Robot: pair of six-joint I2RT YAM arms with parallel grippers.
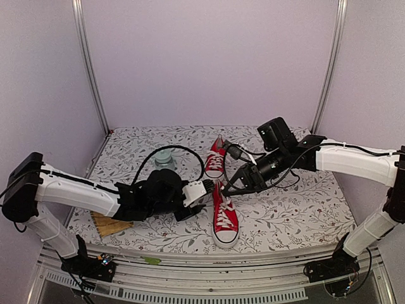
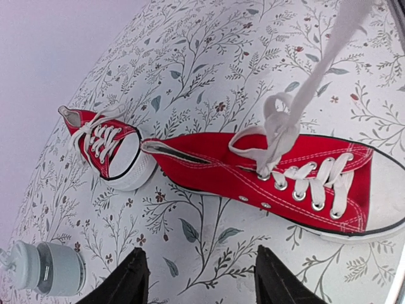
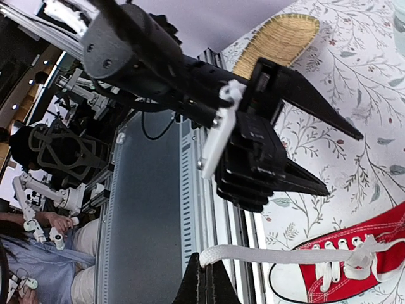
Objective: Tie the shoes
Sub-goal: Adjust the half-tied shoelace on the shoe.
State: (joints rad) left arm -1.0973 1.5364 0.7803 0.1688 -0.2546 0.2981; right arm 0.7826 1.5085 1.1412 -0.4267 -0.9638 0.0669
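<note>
Above floral tablecloth [image 1: 304,215], right end effector [image 3: 204,269] pinches lace [image 3: 278,255], left end effector [image 2: 199,253] gapes empty.

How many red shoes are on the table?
2. One shoe lies near the table's front edge, toe pointing to the front. The other shoe sits just behind it, farther back. I see none hidden.

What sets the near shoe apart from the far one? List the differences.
The near shoe has one lace stretched taut away from it, pinched in the shut right pincer. The far shoe has its laces lying slack on it, untouched. The open left pincer is beside the near shoe, and no pincer is at the far shoe. Both shoes are red canvas with white laces and toe caps.
</note>
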